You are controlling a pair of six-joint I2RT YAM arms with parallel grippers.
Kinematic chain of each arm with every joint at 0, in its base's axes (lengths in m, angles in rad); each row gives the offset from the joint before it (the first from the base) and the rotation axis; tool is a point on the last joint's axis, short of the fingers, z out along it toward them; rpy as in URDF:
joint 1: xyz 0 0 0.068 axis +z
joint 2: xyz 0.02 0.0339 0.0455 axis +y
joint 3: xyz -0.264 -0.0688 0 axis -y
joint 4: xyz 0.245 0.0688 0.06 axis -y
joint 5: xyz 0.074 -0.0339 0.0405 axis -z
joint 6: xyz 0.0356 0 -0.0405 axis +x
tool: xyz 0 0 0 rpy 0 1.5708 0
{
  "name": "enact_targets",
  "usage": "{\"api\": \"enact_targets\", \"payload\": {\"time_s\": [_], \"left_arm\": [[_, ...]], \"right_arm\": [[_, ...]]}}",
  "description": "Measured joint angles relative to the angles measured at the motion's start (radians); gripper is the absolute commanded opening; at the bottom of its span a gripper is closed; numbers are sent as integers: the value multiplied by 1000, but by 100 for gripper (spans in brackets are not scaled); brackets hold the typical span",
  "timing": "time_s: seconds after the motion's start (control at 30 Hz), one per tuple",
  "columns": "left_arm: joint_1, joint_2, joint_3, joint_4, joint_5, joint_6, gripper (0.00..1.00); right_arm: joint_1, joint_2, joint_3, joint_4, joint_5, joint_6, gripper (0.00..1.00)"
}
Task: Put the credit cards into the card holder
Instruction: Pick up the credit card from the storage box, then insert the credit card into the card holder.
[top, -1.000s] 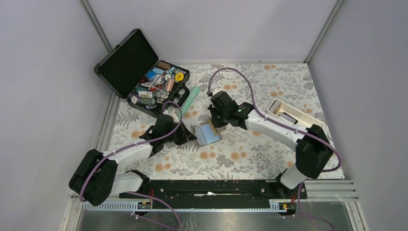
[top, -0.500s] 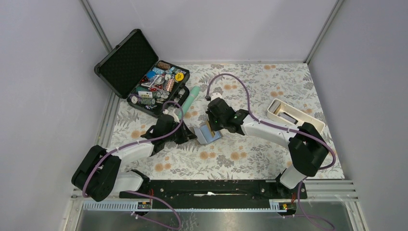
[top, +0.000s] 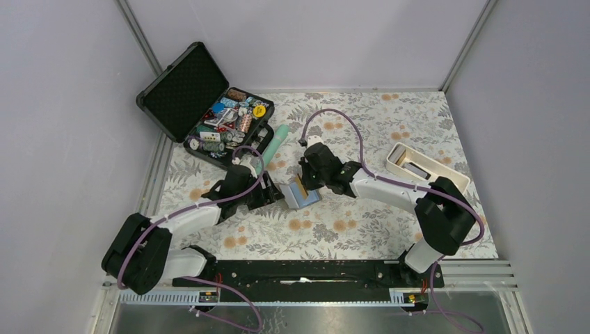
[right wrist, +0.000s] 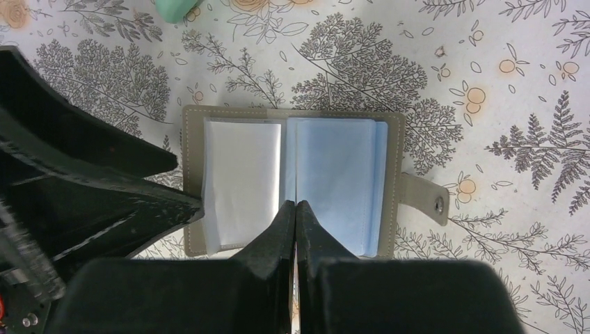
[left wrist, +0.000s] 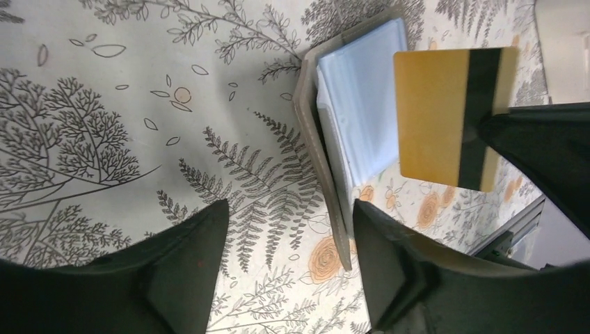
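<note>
The grey-brown card holder (right wrist: 191, 181) lies open on the flowered cloth, showing clear pockets and a snap tab (right wrist: 426, 198). My right gripper (right wrist: 296, 212) hangs over its centre fold, shut on an orange-yellow credit card (left wrist: 431, 111) with a black stripe, held edge-down. From the top, this right gripper (top: 306, 182) sits right above the card holder (top: 303, 198). My left gripper (left wrist: 289, 268) stands open at the holder's left cover (left wrist: 327, 181), whose corner lies between the fingers, close to the right finger (left wrist: 396, 271). In the top view the left gripper (top: 270, 195) is just left of the holder.
An open black hard case (top: 182, 89) with several small items stands at the back left. A mint-green tube (top: 273, 145) lies just behind the left gripper. At the right, a white oblong tray (top: 445, 169) holds a dark flat item.
My left gripper has opened and let go of the holder's left cover. The right gripper has brought the orange-yellow card slightly left, over the holder's fold.
</note>
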Motion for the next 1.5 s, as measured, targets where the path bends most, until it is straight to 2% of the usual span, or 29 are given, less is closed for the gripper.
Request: {"api": "enact_targets", "payload": {"time_s": [0.23,0.47,0.6,0.73,0.87,0.97,1.03,1.2,1.37,1.4,1.43,1.5], "left_arm": [[1,-103,94,-105,-45,58,94],[1,-150,137,-68,-15,75,98],[1,-154,137,24,56,42,99],[1,-170,136,152,124,-8,99],[1,-187,131,305,179,-64,99],[1,-177,123,410,233,-109,98],[-4,-156,123,481,274,-140,91],[-28,-105,119,629,346,-212,48],[-39,-84,82,746,380,-270,11],[-39,-79,75,761,381,-282,4],[-38,-73,68,775,382,-291,0],[-37,-64,59,809,386,-312,0]], "right_arm": [[-58,-27,-43,18,-18,10,0],[-201,-117,-141,113,-162,32,0],[-259,-182,-183,164,-263,56,0],[-310,-315,-257,253,-401,123,0],[-333,-430,-288,377,-537,205,0],[-332,-459,-308,492,-631,267,0],[-332,-460,-323,554,-682,306,0],[-332,-459,-342,628,-747,368,0],[-332,-459,-342,657,-759,391,0],[-332,-459,-342,660,-760,392,5],[-332,-459,-342,661,-760,393,18],[-332,-458,-342,647,-755,386,50]]}}
